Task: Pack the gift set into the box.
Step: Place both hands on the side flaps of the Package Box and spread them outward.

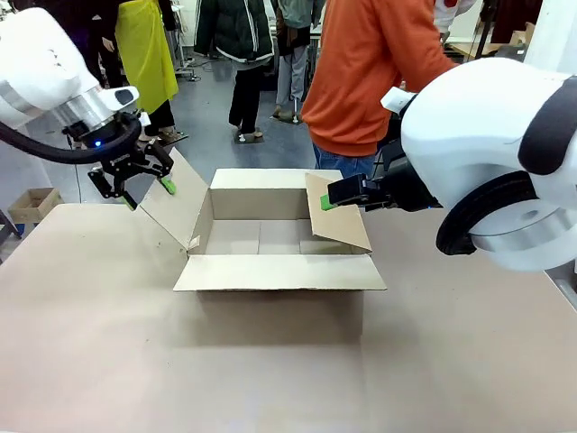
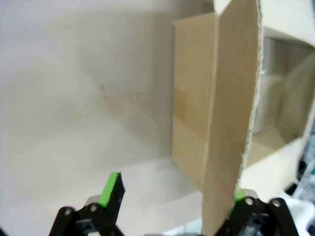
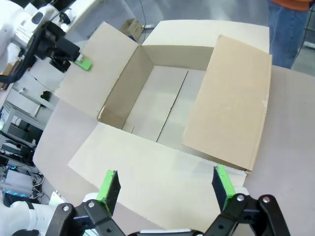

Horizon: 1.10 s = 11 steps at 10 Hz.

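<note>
Over table (image 1: 90, 361), left gripper (image 1: 150, 192) and right gripper (image 1: 328, 200) flank box (image 1: 279, 271), both spread.

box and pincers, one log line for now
box open | left pincer open astride left flap | right pincer open by right flap

Box (image 1: 261, 239) stands mid-table (image 1: 90, 352), open. The near flap lies flat toward the camera and the far flap is folded back. The left flap is raised and slants outward. The right flap leans in over the opening.

Left gripper (image 1: 150, 195) is at the left flap's upper edge, fingers spread apart, with one green pad against the flap's edge.

Right gripper (image 1: 327, 198) is at the right flap's upper near corner, one green pad showing there. Contact is unclear.

A person (image 1: 370, 72) in an orange top stands just behind the box. A small carton (image 1: 32, 203) sits on the floor at far left.
</note>
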### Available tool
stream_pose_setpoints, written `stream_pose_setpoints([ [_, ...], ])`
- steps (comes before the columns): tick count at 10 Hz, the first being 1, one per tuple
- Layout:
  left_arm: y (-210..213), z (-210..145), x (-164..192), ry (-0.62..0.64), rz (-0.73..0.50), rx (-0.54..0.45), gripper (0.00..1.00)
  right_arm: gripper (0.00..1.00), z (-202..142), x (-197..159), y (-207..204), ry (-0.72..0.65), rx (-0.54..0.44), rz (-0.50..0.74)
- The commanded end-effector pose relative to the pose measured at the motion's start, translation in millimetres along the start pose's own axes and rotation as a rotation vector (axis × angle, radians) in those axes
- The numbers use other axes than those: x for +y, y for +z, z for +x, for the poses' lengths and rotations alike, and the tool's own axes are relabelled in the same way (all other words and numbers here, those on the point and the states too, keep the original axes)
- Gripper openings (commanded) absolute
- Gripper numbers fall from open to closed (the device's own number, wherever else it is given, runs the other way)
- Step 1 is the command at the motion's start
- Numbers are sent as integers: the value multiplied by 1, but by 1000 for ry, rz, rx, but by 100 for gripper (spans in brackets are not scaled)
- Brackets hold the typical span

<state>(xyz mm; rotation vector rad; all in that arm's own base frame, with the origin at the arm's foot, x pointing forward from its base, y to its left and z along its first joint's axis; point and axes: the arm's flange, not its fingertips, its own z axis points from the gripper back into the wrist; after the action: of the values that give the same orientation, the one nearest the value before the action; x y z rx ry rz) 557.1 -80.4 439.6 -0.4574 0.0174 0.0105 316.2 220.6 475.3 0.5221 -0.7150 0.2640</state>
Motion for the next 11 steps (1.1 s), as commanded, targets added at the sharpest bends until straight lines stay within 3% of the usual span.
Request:
stream_pose_setpoints([
  [1, 10, 14, 28, -18, -144, 95, 100, 100, 1, 0, 3, -2, 6, 0],
  [4, 10, 13, 59, -49, -285, 130, 100, 100, 1, 0, 3, -2, 6, 0],
  [5, 6, 10, 44, -53, -215, 91, 100, 100, 1, 0, 3, -2, 6, 0],
  [8, 6, 10, 44, -53, -215, 91, 100, 100, 0, 0, 0, 0, 0, 0],
  [11, 6, 10, 44, -53, -215, 91, 100, 100, 68, 9, -16, 74, 273, -2],
])
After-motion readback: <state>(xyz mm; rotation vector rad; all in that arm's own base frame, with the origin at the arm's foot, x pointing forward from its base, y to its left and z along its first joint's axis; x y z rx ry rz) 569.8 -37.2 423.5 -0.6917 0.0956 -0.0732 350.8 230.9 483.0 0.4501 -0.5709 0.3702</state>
